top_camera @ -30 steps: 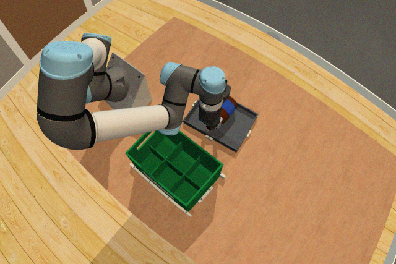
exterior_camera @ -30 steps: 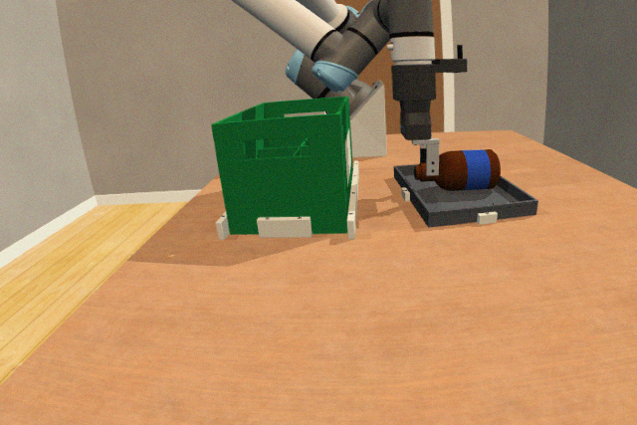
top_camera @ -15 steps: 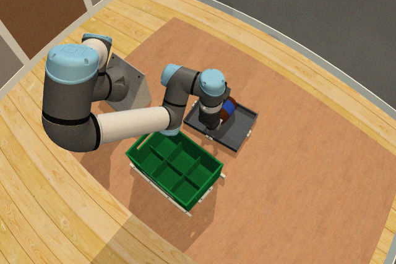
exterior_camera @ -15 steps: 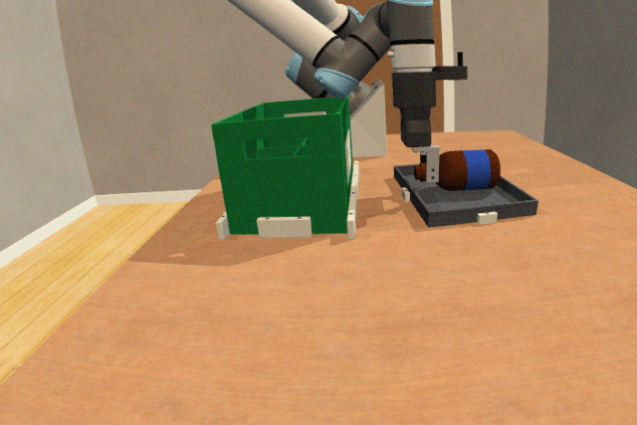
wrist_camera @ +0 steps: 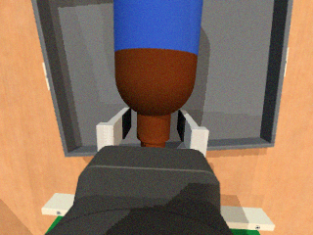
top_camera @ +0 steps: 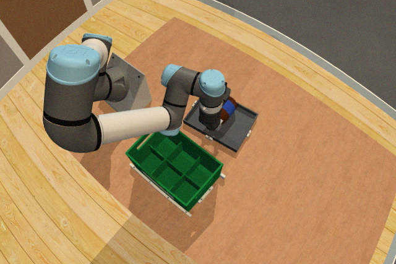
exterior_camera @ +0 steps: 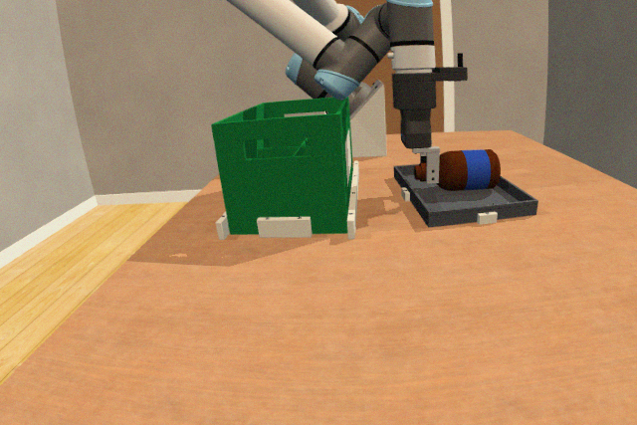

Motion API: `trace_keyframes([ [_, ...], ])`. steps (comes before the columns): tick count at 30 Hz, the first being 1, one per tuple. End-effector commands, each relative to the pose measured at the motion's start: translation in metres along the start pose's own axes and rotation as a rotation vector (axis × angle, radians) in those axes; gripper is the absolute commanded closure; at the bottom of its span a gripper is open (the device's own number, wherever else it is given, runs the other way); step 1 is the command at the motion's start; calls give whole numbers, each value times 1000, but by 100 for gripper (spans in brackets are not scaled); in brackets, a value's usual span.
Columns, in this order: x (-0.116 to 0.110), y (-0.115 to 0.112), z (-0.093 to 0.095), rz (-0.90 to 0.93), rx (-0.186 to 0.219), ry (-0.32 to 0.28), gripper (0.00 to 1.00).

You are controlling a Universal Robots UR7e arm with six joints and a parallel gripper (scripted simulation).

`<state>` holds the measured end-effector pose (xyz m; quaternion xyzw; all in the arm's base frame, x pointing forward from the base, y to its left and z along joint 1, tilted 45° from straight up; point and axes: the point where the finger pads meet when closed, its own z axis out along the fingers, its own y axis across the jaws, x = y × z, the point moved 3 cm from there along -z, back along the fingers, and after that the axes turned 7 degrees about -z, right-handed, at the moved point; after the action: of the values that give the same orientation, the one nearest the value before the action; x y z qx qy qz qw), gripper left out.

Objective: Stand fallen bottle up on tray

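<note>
A brown bottle (top_camera: 228, 107) (exterior_camera: 477, 169) (wrist_camera: 157, 73) with a blue label lies on its side on the dark grey tray (top_camera: 236, 149) (exterior_camera: 481, 216) (wrist_camera: 168, 146). Its neck points toward the crate's side of the tray. My gripper (exterior_camera: 431, 178) (wrist_camera: 154, 118) is open and points down at the neck. In the wrist view one finger stands on each side of the neck, with a gap on both sides. In the top view the wrist mostly hides the fingers and the neck. The green crate (top_camera: 192, 201) (exterior_camera: 283, 178) stands upright beside the tray.
The crate's compartments show no bottles in the top view. White blocks (top_camera: 159, 189) (exterior_camera: 284, 226) stand along the crate's foot, and small ones (top_camera: 208, 137) (exterior_camera: 487, 217) stand at the tray's edges. The crate's walls rise much higher than the tray's low rim.
</note>
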<state>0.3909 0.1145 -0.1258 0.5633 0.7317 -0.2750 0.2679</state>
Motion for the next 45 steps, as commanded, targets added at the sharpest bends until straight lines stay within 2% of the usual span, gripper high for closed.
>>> trace_keyframes([
  [1, 1, -2, 2, -4, 4, -1, 0],
  [27, 1, -2, 2, -4, 4, -1, 0],
  [28, 1, -2, 2, -4, 4, -1, 100],
  [45, 1, -2, 2, -4, 4, -1, 100],
])
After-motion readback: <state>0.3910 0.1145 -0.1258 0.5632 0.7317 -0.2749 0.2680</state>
